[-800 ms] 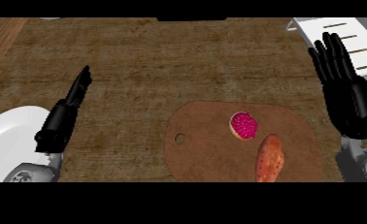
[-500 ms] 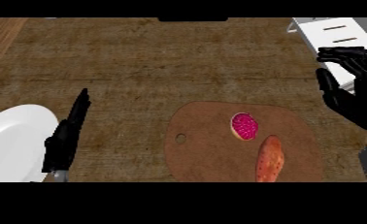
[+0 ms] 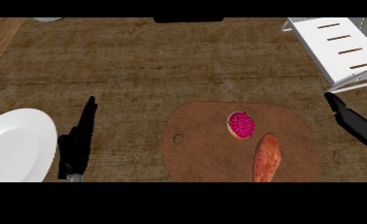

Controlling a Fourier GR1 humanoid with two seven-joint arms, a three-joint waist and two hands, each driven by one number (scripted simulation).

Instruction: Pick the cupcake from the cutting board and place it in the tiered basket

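**Cupcake's on the board, both robot hands off to the sides**

So looking straight down at the brown worktop [image 3: 143, 63]: the cupcake [image 3: 241, 124] with its bright pink top is sitting on the cutting board [image 3: 208, 155], up in the board's upper middle part. Nothing is touching it. Just below and to the right of it on the same board lies a long orange thing, looks like a sweet potato [image 3: 266, 164], running down toward the lower edge of the view. It's near the cupcake, but I can't say for sure that they touch. The board has a small hole [image 3: 178, 138] near its left side.

The left robot hand [image 3: 79, 145] is down at the lower left, seen edge-on, fingers straight and pointing up the view, holding nothing. It sits between the board and a white plate [image 3: 25, 145] that's cut off by the left edge, closer to the plate.

The right robot hand [image 3: 347, 119] only peeks in at the right edge, to the right of the board and apart from it. Just a dark finger-like bit shows, so I cannot tell whether it's spread or curled. Nothing visible in it.

The tiered basket [image 3: 337, 48] is the white wire-frame thing in the upper right corner, well apart from the cupcake. The right robot hand is just below it.
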